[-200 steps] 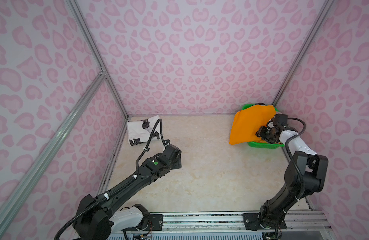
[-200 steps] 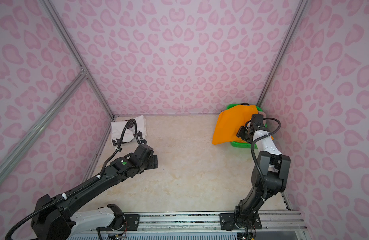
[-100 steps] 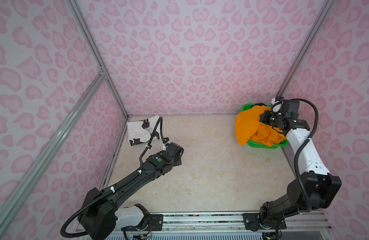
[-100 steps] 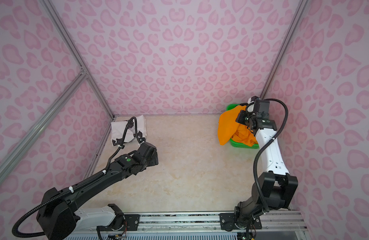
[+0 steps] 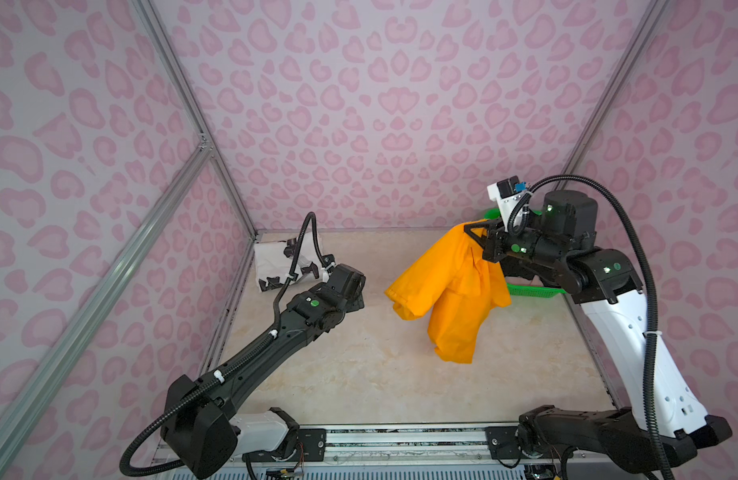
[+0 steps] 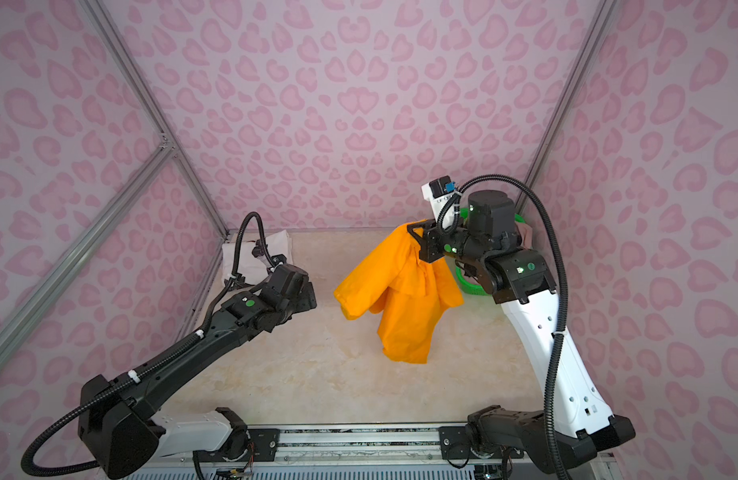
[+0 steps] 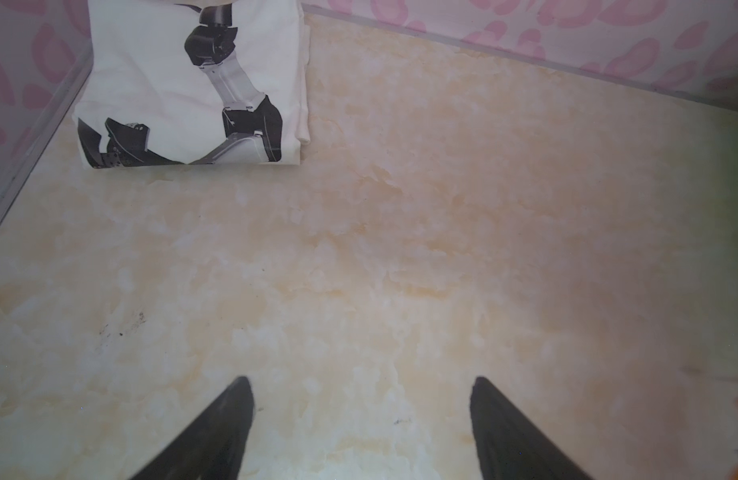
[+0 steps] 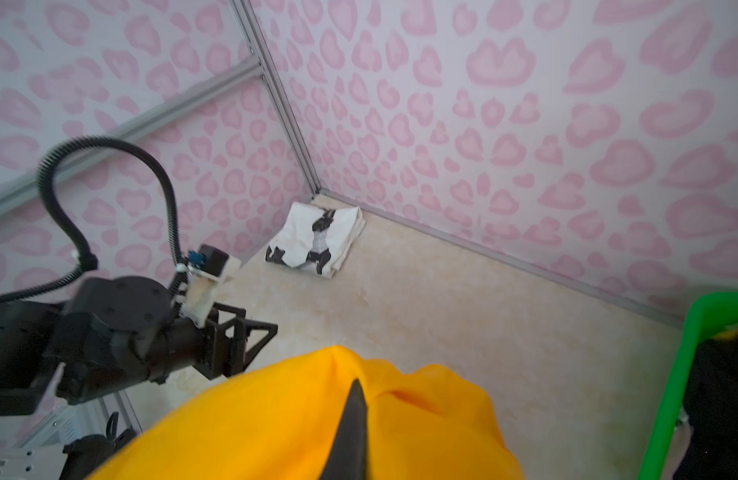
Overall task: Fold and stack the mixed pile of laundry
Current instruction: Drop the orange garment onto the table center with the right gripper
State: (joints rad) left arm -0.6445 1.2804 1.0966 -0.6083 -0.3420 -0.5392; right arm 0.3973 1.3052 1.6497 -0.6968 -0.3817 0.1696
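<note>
While a folded T-shirt (image 5: pixel 269 257) lies on the worktop (image 5: pixel 359 374) in the corner beyond it, the left hand (image 7: pixel 359 382) hovers low with fingers spread, gripping nothing. Well to its right, an orange shirt dangles beneath the right hand (image 5: pixel 477 235), which pinches it near the collar just ahead of a green basket (image 5: pixel 533 291).

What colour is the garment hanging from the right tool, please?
The garment is plain bright orange, clearest in a top view.
</note>
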